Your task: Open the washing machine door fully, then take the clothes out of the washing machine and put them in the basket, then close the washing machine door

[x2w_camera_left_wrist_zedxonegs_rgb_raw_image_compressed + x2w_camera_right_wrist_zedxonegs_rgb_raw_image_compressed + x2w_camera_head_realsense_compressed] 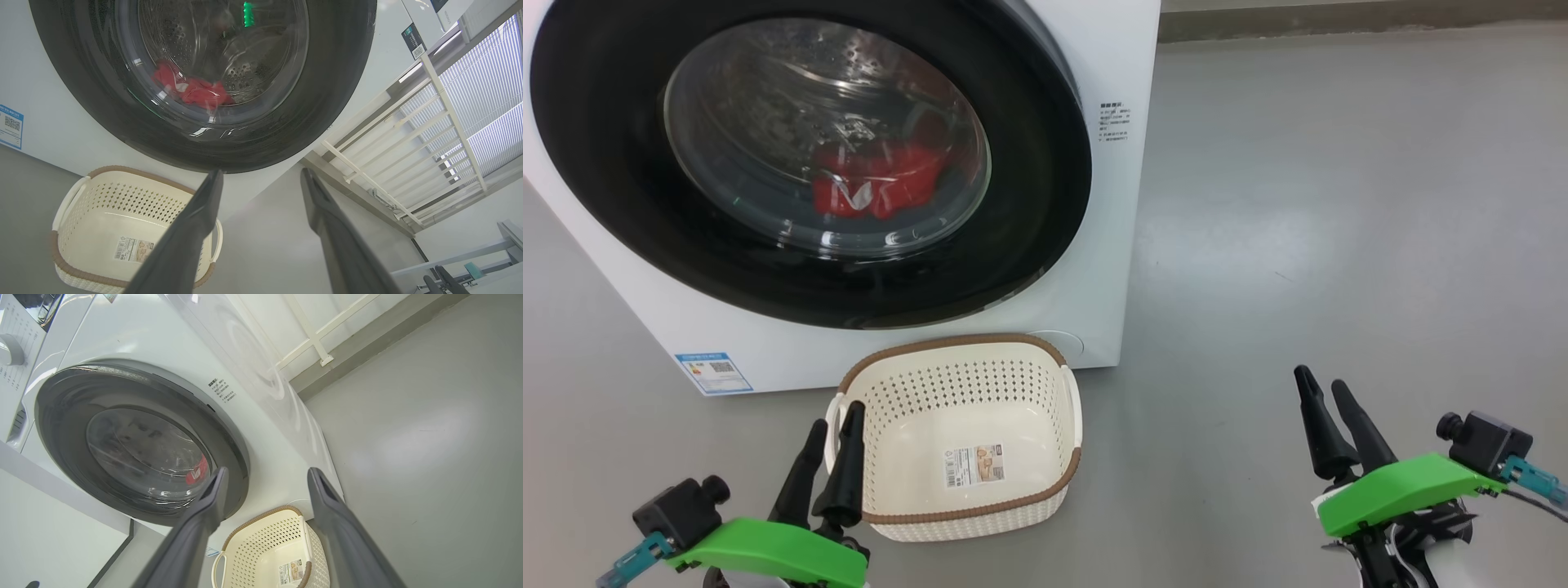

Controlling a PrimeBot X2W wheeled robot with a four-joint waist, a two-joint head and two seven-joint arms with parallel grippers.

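Observation:
The white washing machine [1111, 245] fills the upper left of the head view. Its door [1029, 204], black-rimmed with a glass bowl, covers the opening. Red clothes [878, 184] with a white mark lie in the drum behind the glass, and I see these clothes [196, 92] from the left wrist too. The cream basket [956, 392] stands empty on the floor before the machine. My left gripper [835, 416] hovers open at the basket's left handle. My right gripper [1321, 379] is open over bare floor, far right of the basket. Both wrist views show spread, empty fingers [196, 228] [339, 522].
Grey floor [1339, 204] stretches to the right of the machine up to a wall base [1339, 20]. A blue label [712, 371] sits low on the machine front. A white railing and window blinds [408, 143] stand beyond the machine's side.

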